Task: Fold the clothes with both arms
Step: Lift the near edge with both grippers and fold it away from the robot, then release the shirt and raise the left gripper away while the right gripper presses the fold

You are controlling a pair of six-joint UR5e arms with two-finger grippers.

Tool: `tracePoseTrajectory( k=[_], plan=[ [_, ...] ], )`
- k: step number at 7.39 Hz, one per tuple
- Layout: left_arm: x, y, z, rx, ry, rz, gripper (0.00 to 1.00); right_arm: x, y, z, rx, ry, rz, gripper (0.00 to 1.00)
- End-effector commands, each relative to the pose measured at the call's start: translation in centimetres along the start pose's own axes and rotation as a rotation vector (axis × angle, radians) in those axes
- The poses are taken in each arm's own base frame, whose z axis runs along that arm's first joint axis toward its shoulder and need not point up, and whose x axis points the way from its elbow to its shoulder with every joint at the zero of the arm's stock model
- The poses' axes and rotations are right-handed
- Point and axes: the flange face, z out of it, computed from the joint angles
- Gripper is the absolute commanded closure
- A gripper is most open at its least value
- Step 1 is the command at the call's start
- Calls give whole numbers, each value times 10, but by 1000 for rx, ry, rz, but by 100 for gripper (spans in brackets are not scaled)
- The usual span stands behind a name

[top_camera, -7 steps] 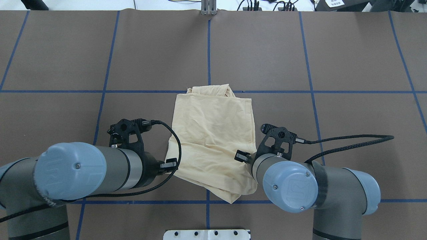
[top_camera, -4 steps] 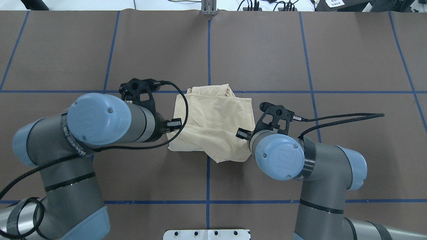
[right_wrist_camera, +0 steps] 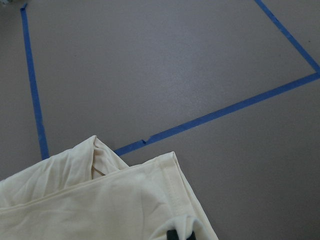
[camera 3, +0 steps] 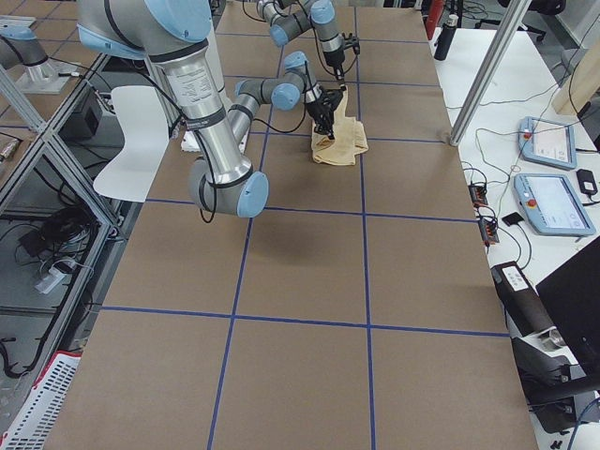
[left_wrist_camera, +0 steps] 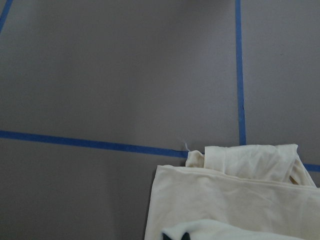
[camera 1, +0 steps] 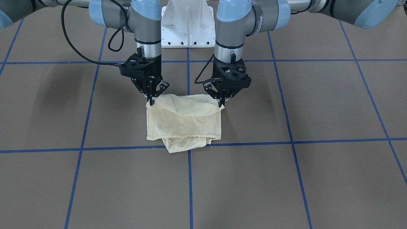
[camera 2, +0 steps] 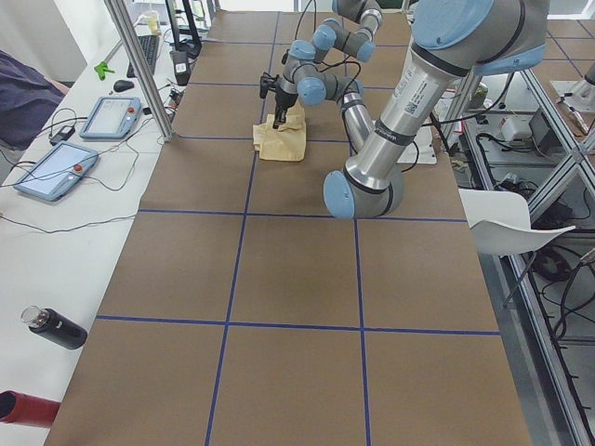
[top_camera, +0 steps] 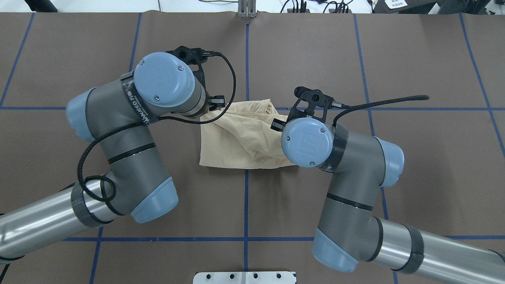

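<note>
Two corners of the shirt (camera 1: 184,125) held aloft
The left gripper (camera 1: 220,102) and right gripper (camera 1: 150,101) each clamp a corner over the mid-table shirt; the held edge runs left-right, with the far hem just beyond both.

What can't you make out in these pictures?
- Any print or collar on the shirt: folded inside, only plain cloth shows.
- Fingertips of left gripper and right gripper: overhead, left arm and right arm cover them; wrist views, bottom edge cuts them.
- Side views: grips too small.
</note>
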Motion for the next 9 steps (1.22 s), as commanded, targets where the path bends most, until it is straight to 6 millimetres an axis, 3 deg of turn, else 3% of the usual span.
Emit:
tracePoseTrajectory(
  k=[1,2,3,4,5,6,7,8,9],
  plan=[
    [2,-31,56,28,-6,34,100,-16,-14,42,22,-13,-3,100],
    [-2,-39,83,41,12,57,100,-19,-22,59,29,-9,-1,100],
    [-8,-47,94,54,23,132,1,-28,-32,70,18,3,-9,2],
    [-21,-66,88,68,21,161,0,-38,-60,55,-52,-21,-14,0],
    [-35,-87,75,56,37,243,0,-48,-77,40,-144,-46,-15,0],
    [-80,-107,63,9,63,356,0,-65,-76,27,-149,-72,-22,0],
    [-127,-119,50,19,71,460,0,-80,-53,19,-166,-62,-28,0],
    [-152,-125,50,27,60,480,0,-104,-15,4,-166,-30,4,1],
    [-155,-126,50,28,58,478,0,-118,23,9,-153,3,-1,10]
  ],
)
